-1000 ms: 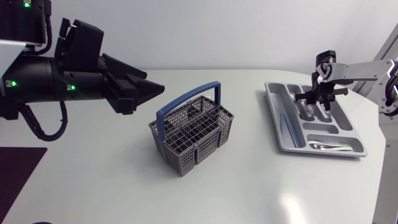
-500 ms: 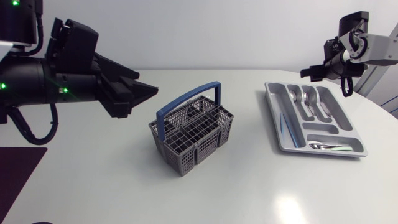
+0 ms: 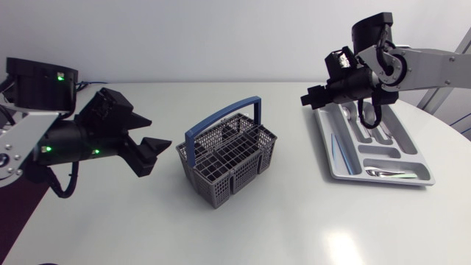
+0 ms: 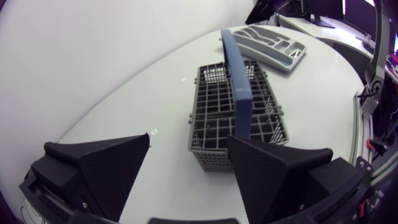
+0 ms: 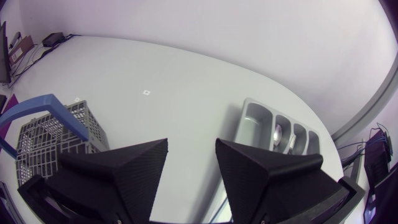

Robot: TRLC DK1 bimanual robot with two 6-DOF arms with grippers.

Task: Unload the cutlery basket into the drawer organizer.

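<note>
Basket [image 3: 227, 163] beside open left hand [image 4: 188, 138]; open right hand [image 5: 191, 143] apparently over organizer [image 3: 331, 165] edge.

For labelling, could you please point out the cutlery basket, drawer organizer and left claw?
cutlery basket [image 3: 246, 171], head view, side mesh wall
drawer organizer [image 3: 324, 143], head view, outer rim
left claw [image 4: 188, 137], left wrist view, midway between fingertips

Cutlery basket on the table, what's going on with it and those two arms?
Neither arm holds anything. The left gripper hovers open beside the cutlery basket, pointing at it; the right gripper hangs open above the far end of the drawer organizer. Some cutlery already lies in the organizer. Whether the basket holds any, I cannot tell.
</note>
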